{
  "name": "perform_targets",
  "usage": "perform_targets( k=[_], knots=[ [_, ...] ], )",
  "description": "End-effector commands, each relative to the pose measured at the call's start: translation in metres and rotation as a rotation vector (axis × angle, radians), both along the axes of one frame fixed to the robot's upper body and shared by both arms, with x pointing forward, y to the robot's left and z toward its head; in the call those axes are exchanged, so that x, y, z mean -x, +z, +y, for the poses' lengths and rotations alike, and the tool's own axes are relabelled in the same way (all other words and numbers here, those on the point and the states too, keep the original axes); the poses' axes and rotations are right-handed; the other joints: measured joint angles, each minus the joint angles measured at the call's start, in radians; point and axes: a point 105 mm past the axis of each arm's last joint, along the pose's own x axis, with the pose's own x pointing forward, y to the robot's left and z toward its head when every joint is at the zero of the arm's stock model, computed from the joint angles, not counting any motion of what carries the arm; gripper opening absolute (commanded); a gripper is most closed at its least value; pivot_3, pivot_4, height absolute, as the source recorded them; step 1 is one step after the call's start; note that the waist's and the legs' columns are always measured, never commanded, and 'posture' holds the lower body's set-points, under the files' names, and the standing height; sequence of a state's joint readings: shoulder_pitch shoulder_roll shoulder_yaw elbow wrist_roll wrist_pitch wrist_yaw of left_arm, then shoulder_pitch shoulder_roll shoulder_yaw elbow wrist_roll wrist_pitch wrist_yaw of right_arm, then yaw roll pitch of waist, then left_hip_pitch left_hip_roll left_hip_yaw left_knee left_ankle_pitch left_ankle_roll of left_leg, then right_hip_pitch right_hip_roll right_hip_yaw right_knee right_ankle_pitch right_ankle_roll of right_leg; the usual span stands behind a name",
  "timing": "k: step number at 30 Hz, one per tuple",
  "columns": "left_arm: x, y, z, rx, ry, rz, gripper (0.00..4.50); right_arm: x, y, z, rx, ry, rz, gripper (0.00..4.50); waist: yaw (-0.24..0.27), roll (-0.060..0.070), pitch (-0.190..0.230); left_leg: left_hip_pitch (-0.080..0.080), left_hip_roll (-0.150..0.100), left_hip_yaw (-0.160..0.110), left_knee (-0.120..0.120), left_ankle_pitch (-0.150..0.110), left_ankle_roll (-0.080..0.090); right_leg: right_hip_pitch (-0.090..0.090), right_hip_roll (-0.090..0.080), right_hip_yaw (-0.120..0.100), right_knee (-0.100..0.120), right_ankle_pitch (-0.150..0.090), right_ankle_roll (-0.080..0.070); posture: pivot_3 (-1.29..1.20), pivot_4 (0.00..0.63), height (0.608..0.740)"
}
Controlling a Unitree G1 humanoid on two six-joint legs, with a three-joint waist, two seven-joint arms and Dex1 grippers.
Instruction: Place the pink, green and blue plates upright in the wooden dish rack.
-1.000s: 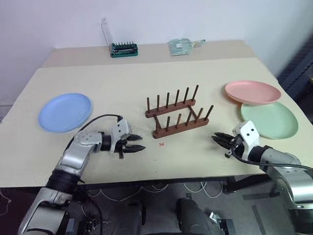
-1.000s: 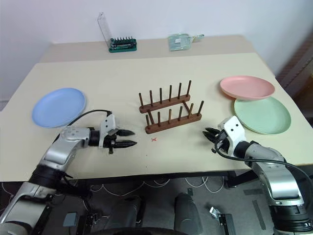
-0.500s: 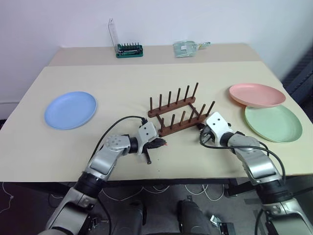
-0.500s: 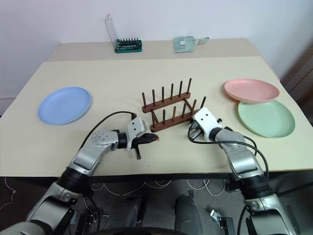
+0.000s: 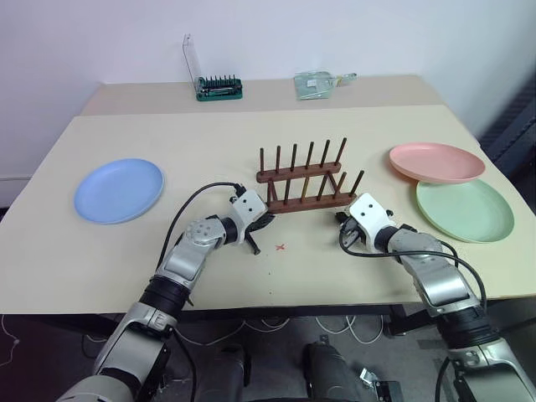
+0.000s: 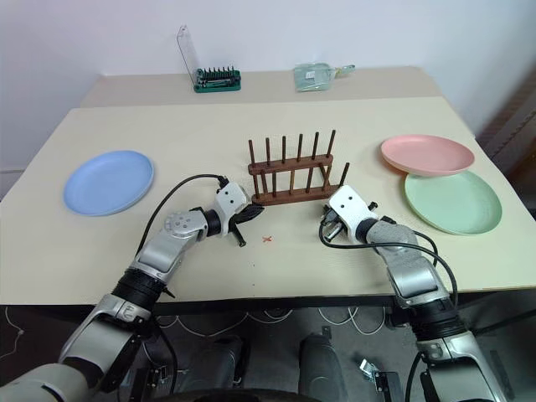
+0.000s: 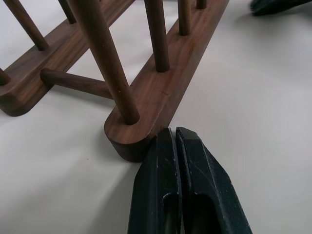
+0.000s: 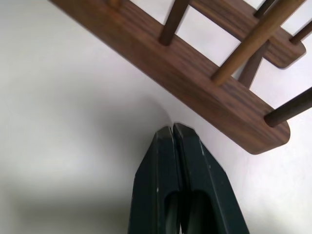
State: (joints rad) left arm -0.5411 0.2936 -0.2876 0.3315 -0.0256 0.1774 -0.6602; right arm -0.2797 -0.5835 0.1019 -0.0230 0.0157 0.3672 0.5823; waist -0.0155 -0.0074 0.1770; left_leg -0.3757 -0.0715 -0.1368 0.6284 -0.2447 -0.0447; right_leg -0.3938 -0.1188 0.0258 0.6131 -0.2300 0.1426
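Observation:
The wooden dish rack stands mid-table, its rails roughly parallel to the front edge. My left gripper is shut and empty, its tips against the near rail's left end. My right gripper is shut and empty too, with its tips touching or nearly touching the near rail close to its right end. The blue plate lies flat at the left. At the right, the pink plate rests partly over the far rim of the green plate.
A green-based holder of metal bits with a clear lid and a clear plastic packet sit at the table's back. A small red cross marks the tabletop in front of the rack, between my grippers.
Both grippers closed in on the rack from either side, the left one shutting. The rack has turned from slanted to nearly square with the table's front edge. The head view has shifted.

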Motion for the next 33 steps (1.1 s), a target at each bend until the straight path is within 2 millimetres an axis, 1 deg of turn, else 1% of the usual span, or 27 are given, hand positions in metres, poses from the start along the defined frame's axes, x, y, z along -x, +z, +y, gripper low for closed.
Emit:
perform_targets(
  k=[1, 2, 3, 4, 5, 7, 8, 10, 11, 12, 14, 17, 19, 21, 23, 25, 28, 30, 33],
  knots=[
    [-0.004, -0.017, 0.023, -0.051, 0.091, 0.04, 0.08, 0.004, 0.028, -0.009, -0.006, 0.014, -0.061, 0.0, -0.001, 0.0, 0.0, 0.0, 0.0, 0.0, 0.0, 0.0, 0.0, 0.0, 0.0, 0.0, 0.0, 0.0, 0.0, 0.0, 0.15, 0.74],
    [-0.004, -0.018, 0.024, -0.055, 0.093, 0.04, 0.08, 0.005, 0.03, -0.011, -0.004, 0.015, -0.06, 0.0, -0.001, 0.0, 0.0, 0.0, 0.0, 0.0, 0.0, 0.0, 0.0, 0.0, 0.0, 0.0, 0.0, -0.002, 0.003, 0.0, 0.15, 0.74],
    [-0.005, -0.017, 0.026, -0.058, 0.105, 0.031, 0.04, 0.006, 0.043, -0.021, -0.027, 0.003, -0.062, 0.24, -0.001, 0.0, 0.0, 0.0, 0.0, 0.0, 0.0, 0.0, 0.0, 0.0, 0.0, 0.0, 0.0, -0.002, 0.003, 0.0, 0.15, 0.74],
    [-0.006, -0.018, 0.029, -0.066, 0.118, 0.023, 0.03, 0.006, 0.057, -0.035, -0.014, -0.017, -0.087, 0.51, -0.001, 0.001, 0.001, 0.0, 0.0, 0.0, 0.0, 0.0, 0.0, 0.0, 0.0, 0.0, 0.0, -0.002, 0.003, 0.0, 0.15, 0.74],
    [-0.007, -0.018, 0.031, -0.072, 0.127, 0.018, 0.03, 0.006, 0.068, -0.044, -0.005, -0.031, -0.106, 0.74, 0.0, 0.001, 0.001, 0.0, 0.0, 0.0, 0.0, 0.0, 0.0, 0.0, 0.0, 0.0, 0.0, -0.002, 0.003, 0.0, 0.15, 0.74],
    [-0.008, -0.014, 0.03, -0.064, 0.127, -0.017, 0.03, 0.001, 0.087, -0.068, 0.091, -0.086, -0.154, 1.67, -0.001, 0.001, 0.001, -0.001, 0.0, 0.0, 0.0, 0.0, 0.0, 0.0, 0.0, 0.0, 0.0, -0.002, 0.003, 0.0, 0.15, 0.74],
    [-0.01, -0.012, 0.031, -0.04, 0.147, -0.008, 0.03, -0.002, 0.095, -0.08, 0.144, -0.118, -0.178, 2.25, -0.002, 0.001, 0.001, -0.001, 0.0, 0.001, 0.0, 0.0, 0.0, -0.001, 0.0, 0.0, 0.0, -0.002, 0.003, 0.0, 0.15, 0.74],
    [-0.012, -0.01, 0.032, -0.032, 0.157, -0.007, 0.03, -0.008, 0.106, -0.097, 0.217, -0.16, -0.207, 3.22, -0.004, 0.001, 0.001, 0.0, 0.001, 0.001, -0.001, 0.0, 0.0, -0.001, 0.0, 0.0, 0.0, -0.002, 0.003, 0.0, 0.15, 0.74],
    [-0.012, -0.009, 0.032, -0.054, 0.15, -0.028, 0.03, -0.013, 0.111, -0.107, 0.261, -0.185, -0.218, 3.59, -0.004, 0.001, 0.001, 0.0, 0.001, 0.001, -0.001, 0.0, 0.0, -0.001, 0.0, 0.0, 0.0, -0.002, 0.003, 0.0, 0.15, 0.74],
    [-0.014, -0.007, 0.032, -0.064, 0.16, -0.041, 0.03, -0.019, 0.115, -0.121, 0.325, -0.218, -0.226, 3.59, -0.005, 0.0, 0.001, 0.0, 0.001, 0.001, -0.001, 0.0, 0.0, -0.001, 0.0, 0.0, 0.0, -0.002, 0.003, 0.0, 0.15, 0.74],
    [-0.017, -0.003, 0.031, -0.067, 0.162, -0.064, 0.03, -0.027, 0.117, -0.139, 0.434, -0.246, -0.227, 3.59, -0.002, 0.0, 0.001, 0.0, 0.001, 0.003, -0.001, 0.0, 0.0, -0.001, 0.0, 0.0, -0.001, -0.002, 0.003, 0.0, 0.15, 0.74],
    [-0.015, 0.002, 0.027, -0.038, 0.136, -0.064, 0.03, -0.035, 0.109, -0.151, 0.554, -0.223, -0.211, 3.59, -0.001, 0.0, 0.001, -0.001, 0.001, 0.003, -0.002, 0.0, 0.0, -0.002, 0.0, 0.0, -0.001, -0.002, 0.002, 0.0, 0.15, 0.74],
    [-0.005, 0.008, 0.018, 0.0, 0.055, -0.054, 0.03, -0.04, 0.1, -0.155, 0.597, -0.203, -0.19, 3.59, -0.003, 0.001, 0.001, -0.001, 0.001, 0.003, -0.002, 0.0, 0.001, -0.002, 0.0, 0.0, -0.001, -0.001, 0.0, 0.0, 0.15, 0.74],
    [0.011, 0.014, 0.01, 0.059, -0.043, -0.019, 0.03, -0.044, 0.092, -0.16, 0.632, -0.192, -0.169, 3.59, -0.005, 0.002, 0.002, -0.003, 0.0, 0.003, -0.002, 0.0, 0.001, -0.004, 0.0, 0.001, -0.001, 0.0, 0.0, 0.0, 0.15, 0.74],
    [0.03, 0.02, 0.002, 0.104, -0.151, 0.007, 0.03, -0.045, 0.084, -0.166, 0.671, -0.185, -0.138, 3.59, -0.005, 0.003, 0.002, -0.006, 0.0, 0.003, -0.002, 0.0, 0.001, -0.007, -0.001, 0.001, -0.001, 0.0, 0.0, 0.0, 0.15, 0.74],
    [0.043, 0.024, -0.001, 0.135, -0.21, 0.025, 0.03, -0.047, 0.079, -0.171, 0.69, -0.19, -0.126, 3.59, -0.004, 0.003, 0.003, -0.012, 0.0, 0.003, -0.001, 0.0, 0.0, -0.013, -0.001, 0.001, 0.0, 0.0, 0.0, 0.0, 0.15, 0.74],
    [0.059, 0.034, -0.007, 0.183, -0.287, 0.026, 0.03, -0.049, 0.077, -0.175, 0.688, -0.202, -0.118, 2.83, -0.002, 0.004, 0.003, -0.015, 0.0, 0.003, 0.0, 0.0, 0.0, -0.015, 0.0, 0.001, 0.0, 0.0, 0.0, 0.0, 0.15, 0.74],
    [0.063, 0.038, -0.011, 0.204, -0.297, 0.028, 0.03, -0.049, 0.076, -0.177, 0.715, -0.199, -0.12, 1.88, 0.0, 0.004, 0.003, -0.015, 0.0, 0.003, 0.001, 0.0, 0.0, -0.015, 0.0, 0.002, 0.0, 0.0, 0.0, 0.0, 0.15, 0.74],
    [0.065, 0.039, -0.012, 0.206, -0.299, 0.027, 0.03, -0.049, 0.078, -0.178, 0.727, -0.199, -0.138, 0.4, -0.001, 0.004, 0.003, -0.015, 0.0, 0.003, 0.0, 0.0, 0.0, -0.015, 0.0, 0.002, -0.001, 0.0, 0.0, 0.0, 0.15, 0.74]
  ],
)
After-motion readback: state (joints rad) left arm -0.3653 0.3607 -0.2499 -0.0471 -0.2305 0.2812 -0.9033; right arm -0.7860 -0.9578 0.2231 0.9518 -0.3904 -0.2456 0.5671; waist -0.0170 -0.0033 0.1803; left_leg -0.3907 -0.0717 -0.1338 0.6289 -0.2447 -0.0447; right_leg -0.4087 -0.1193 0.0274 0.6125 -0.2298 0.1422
